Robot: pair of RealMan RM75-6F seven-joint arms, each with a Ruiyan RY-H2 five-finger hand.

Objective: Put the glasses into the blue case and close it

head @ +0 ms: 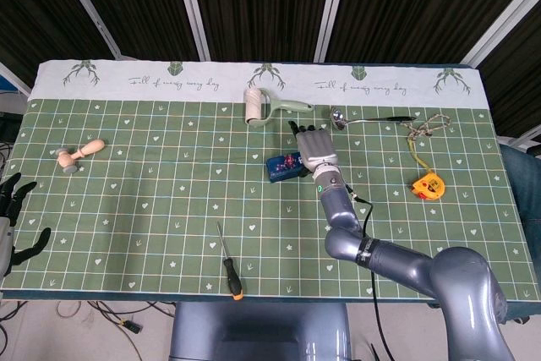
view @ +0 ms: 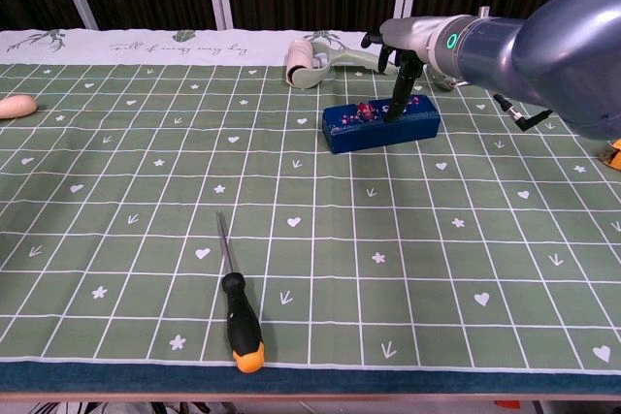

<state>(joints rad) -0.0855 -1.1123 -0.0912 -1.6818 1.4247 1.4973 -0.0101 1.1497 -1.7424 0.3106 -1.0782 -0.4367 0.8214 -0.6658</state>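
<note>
Blue and oblong, the case [view: 380, 125] lies flat on the green checked tablecloth [view: 291, 269], a little right of centre in the upper half of the chest view, its lid down. The right hand [view: 403, 46] hangs over its far side with only the thumb pointing down, its tip at the lid near a small red mark; it grips nothing. In the head view the same hand [head: 314, 148] covers the right end of the case [head: 284, 166]. The glasses cannot be seen. At the lower left edge of the head view the left hand [head: 10, 224] hangs off the table, fingers spread, empty. A screwdriver [view: 236, 309] lies at lower left of the chest view, and a lint roller [view: 309, 63] lies beyond the case.
</note>
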